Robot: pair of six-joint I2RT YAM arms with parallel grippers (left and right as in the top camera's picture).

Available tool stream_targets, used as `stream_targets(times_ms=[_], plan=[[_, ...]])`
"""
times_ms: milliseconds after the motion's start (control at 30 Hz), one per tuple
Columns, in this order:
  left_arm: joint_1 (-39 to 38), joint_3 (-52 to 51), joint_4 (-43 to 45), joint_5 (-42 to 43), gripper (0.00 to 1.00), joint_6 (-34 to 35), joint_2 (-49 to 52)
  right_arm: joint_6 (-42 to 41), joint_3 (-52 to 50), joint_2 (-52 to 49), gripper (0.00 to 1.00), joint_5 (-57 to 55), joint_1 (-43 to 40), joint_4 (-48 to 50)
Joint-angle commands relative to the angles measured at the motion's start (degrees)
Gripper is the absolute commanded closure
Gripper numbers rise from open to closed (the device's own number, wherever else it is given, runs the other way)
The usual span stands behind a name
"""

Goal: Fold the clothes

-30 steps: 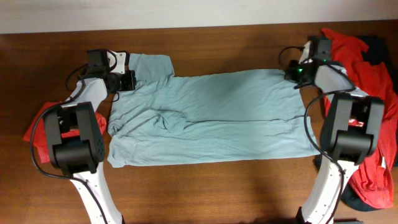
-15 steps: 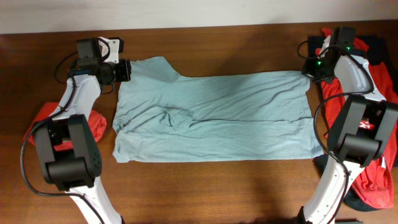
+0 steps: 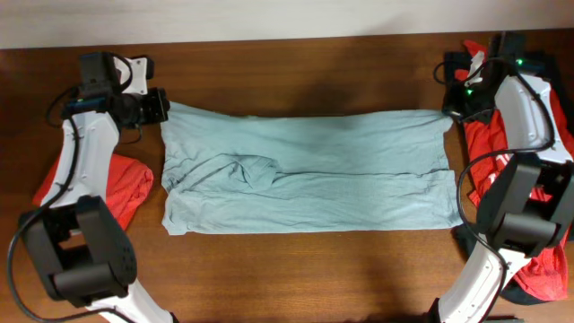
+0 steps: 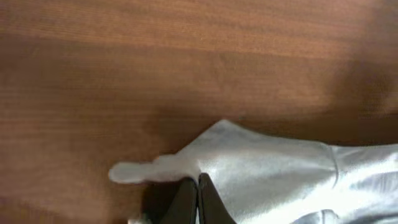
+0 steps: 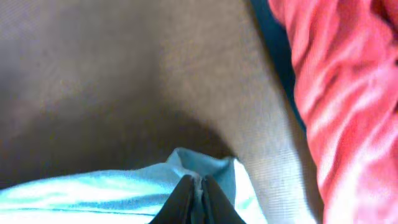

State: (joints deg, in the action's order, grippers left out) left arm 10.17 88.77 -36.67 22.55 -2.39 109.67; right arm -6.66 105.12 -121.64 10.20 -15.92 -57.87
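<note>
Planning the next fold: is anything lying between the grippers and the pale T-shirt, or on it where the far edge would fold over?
Nothing visible. The left gripper and right gripper are each shut on a far corner of the T-shirt. Only its own bunched wrinkle lies on it; the red garments sit beside its ends.

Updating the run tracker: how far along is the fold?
Done: pale T-shirt lies spread mostly flat. In hand: left gripper and right gripper each pinch a far corner. Left: no finished fold apparent; red clothes beside each arm lie crumpled.
</note>
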Motion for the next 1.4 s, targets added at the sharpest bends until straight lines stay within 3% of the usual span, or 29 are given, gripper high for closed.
stream_targets(times_ms=[0, 500, 1067, 1133, 1167, 1367], plan=[[0.1, -0.2, -3.9, 0.6, 0.99, 0.5, -1.9, 0.7, 1.0, 1.4, 0.90, -0.5, 0.1, -3.7], [4.4, -0.2, -28.8, 1.8, 0.99, 3.2, -2.0, 0.7, 1.0, 1.4, 0.86, -13.9, 0.1, -16.6], [4.5, -0.2, -36.7, 1.6, 0.99, 2.8, -2.0, 0.7, 0.9, 1.3, 0.86, -13.9, 0.1, -27.6], [4.5, -0.2, -36.7, 1.7, 0.99, 2.8, -2.0, 0.7, 0.9, 1.3, 0.82, -13.8, 0.1, -27.6], [4.5, -0.2, -36.7, 1.7, 0.99, 2.8, -2.0, 0.7, 0.9, 1.3, 0.60, -13.0, 0.2, -27.8], [4.5, -0.2, -36.2, 1.6, 0.99, 2.8, -2.0, 0.7, 0.9, 1.3, 0.57, -11.9, 0.2, -28.2]])
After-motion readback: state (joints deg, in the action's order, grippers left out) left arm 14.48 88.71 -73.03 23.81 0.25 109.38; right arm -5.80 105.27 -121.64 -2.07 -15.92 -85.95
